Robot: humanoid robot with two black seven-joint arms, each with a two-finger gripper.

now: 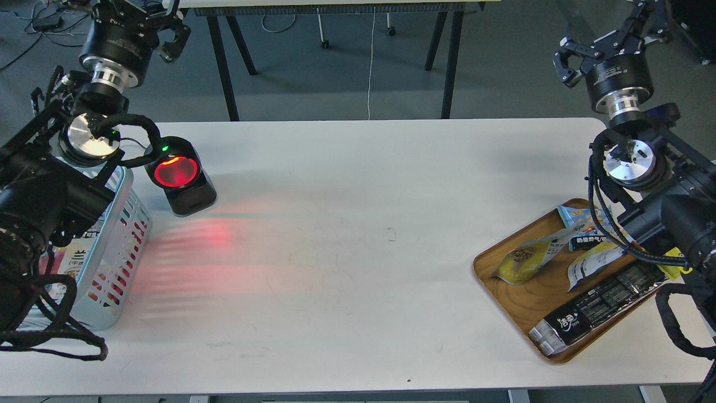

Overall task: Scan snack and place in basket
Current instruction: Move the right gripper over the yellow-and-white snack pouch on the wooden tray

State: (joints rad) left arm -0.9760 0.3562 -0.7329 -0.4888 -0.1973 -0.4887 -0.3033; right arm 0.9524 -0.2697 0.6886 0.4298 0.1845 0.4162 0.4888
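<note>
This looks like a robotics lab arranged as a mock shop checkout. A white desk [358, 235] carries a barcode scanner [180, 176] glowing red at the left of the frame, while loose cables [39, 22] lie on the grey floor [492, 73] in the upper left, near black table legs [224, 61].

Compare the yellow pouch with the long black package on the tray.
The pouch is yellow, short, and pictures brown balls; the black package is dark, much longer, with white print. The pouch lies at the tray's far left, the package along its near edge. Both lie flat, untouched.
</note>
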